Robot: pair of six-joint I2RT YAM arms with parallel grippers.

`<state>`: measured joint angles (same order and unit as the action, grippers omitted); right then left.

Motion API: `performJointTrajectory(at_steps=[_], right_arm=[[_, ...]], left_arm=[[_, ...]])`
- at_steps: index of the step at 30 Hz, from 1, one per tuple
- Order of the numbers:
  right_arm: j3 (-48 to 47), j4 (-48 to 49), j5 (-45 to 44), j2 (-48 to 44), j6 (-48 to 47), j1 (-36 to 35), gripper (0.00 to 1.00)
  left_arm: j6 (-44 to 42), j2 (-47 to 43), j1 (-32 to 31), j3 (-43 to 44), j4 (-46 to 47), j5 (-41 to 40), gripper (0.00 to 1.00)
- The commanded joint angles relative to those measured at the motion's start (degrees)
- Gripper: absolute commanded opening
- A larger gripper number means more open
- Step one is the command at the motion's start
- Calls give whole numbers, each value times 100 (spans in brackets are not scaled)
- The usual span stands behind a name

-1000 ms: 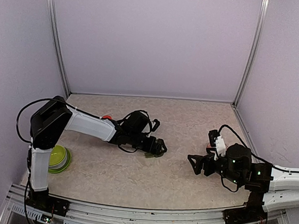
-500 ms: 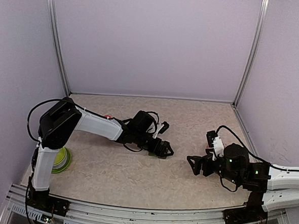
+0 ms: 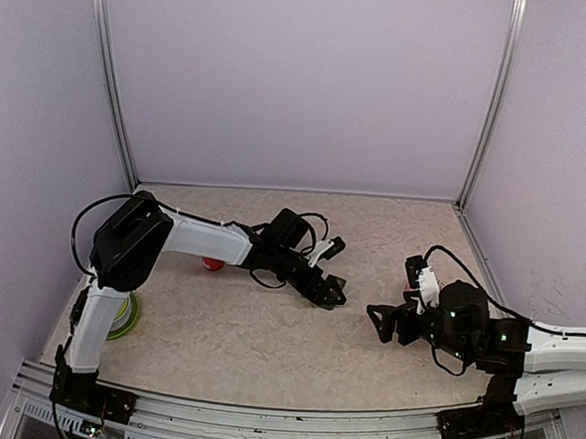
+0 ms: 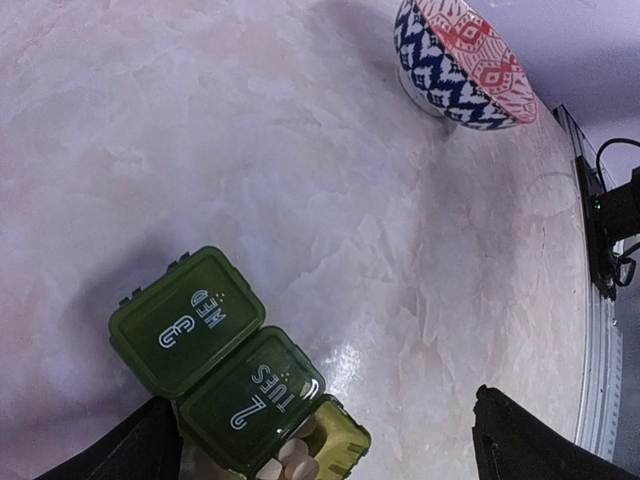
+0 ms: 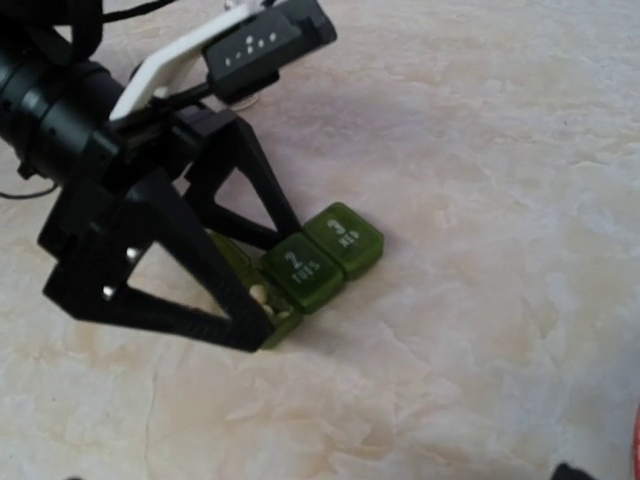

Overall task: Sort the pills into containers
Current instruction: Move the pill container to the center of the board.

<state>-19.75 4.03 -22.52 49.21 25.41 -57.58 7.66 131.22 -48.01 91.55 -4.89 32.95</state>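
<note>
Containers strip (image 4: pixel 215 360) has its open end between the released left jaws, slanting ahead; released right jaws stand well right.

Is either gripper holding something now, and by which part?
Nothing is held. The left gripper and right gripper stand open; the pill box is ungripped.

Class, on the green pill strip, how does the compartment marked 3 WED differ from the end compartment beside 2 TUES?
The 3 WED compartment has its lid shut, white lettering up; the end compartment looks open, pale pieces inside. The 3 WED compartment is dark green; the end compartment looks yellower. The 3 WED compartment lies beyond the left gripper; the end compartment sits between its open fingers. Both are square parts of one strip.
</note>
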Motion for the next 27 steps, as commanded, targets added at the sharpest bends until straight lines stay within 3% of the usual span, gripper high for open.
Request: performJointTrajectory(at_steps=[1, 7, 16, 27], right_arm=[[-49, -100, -11, -150, 52, 51, 100], [29, -158, -63, -322, 52, 63, 100], [-119, -130, 30, 62, -466, 237, 100], [-1070, 176, 1762, 1553, -763, 1361, 100]], left_arm=[[-378, 27, 64, 156, -274, 48, 99], [5, -485, 103, -227, -59, -1056, 99], [499, -1651, 78, -1328, 551, -1759, 99], [1676, -2955, -658, -3353, 1291, -2036, 99]])
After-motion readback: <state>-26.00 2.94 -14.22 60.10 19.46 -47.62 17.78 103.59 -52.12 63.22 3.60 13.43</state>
